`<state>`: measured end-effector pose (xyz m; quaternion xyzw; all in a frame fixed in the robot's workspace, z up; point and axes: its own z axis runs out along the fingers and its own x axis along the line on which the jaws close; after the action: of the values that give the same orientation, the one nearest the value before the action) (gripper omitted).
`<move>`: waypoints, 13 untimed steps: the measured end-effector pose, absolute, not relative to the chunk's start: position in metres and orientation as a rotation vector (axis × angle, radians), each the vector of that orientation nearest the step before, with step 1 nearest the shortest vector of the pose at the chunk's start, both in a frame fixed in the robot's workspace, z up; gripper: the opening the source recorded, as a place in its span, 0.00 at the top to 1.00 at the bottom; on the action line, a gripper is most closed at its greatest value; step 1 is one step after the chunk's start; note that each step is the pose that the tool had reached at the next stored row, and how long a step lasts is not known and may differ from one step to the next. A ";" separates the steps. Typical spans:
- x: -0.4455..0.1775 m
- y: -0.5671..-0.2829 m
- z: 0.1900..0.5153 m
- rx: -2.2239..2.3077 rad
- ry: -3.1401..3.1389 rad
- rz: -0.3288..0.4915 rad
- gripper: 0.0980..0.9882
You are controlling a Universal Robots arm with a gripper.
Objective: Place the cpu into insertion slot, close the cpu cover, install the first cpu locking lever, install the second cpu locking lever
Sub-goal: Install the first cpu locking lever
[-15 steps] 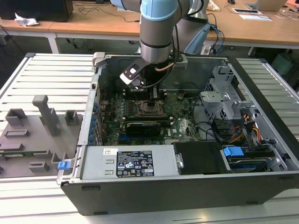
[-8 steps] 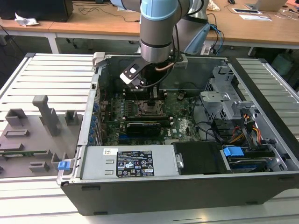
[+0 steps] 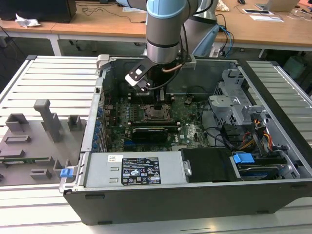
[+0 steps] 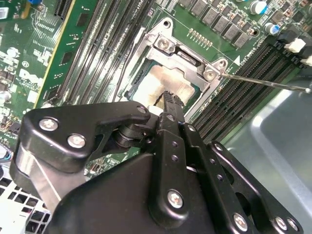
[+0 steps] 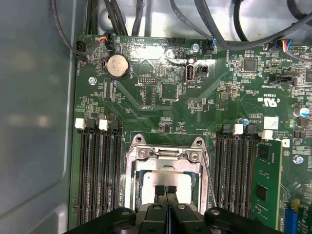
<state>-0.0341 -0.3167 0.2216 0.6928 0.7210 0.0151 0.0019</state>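
Inside the case (image 3: 146,207) on the worktop (image 3: 53,73), the cpu (image 4: 163,80) lies beneath the lowered cpu cover (image 5: 165,155); the gripper (image 5: 166,190) has its jaws closed and empty; a lever (image 4: 263,82) seems unlatched.

Grey slatted workbench (image 3: 53,78) lay under everything; wooden desks (image 3: 87,24) stood behind with cables (image 3: 97,10) and a crumpled white cloth (image 3: 27,21) on top, even indoor light

The open dark-grey metal computer case (image 3: 195,204) sits mid-frame in the exterior view on the slatted light-metal surface (image 3: 53,78). A grey plastic fixture tray (image 3: 29,146) lies at frame left. Inside the case lies the green motherboard (image 3: 187,129). Its square black-bordered insertion slot (image 3: 157,113) is just above frame centre, with the black claw (image 3: 158,103) directly over it. In the first wrist view the silver-beige square cpu (image 5: 148,183) lies in the slot, flanked by long black memory slots (image 5: 100,175).
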 end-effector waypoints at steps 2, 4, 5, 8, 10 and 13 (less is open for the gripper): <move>-0.034 -0.317 0.226 2.174 2.262 0.047 0.99; -0.034 -0.317 0.232 2.174 2.262 0.047 0.99; -0.034 -0.317 0.236 2.174 2.262 0.047 0.99; -0.034 -0.317 0.248 2.174 2.262 0.047 0.99; -0.034 -0.317 0.255 2.174 2.262 0.047 0.99; -0.034 -0.317 0.263 2.174 2.262 0.047 0.99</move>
<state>-0.0341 -0.3167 0.2631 0.6928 0.7210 0.0150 0.0019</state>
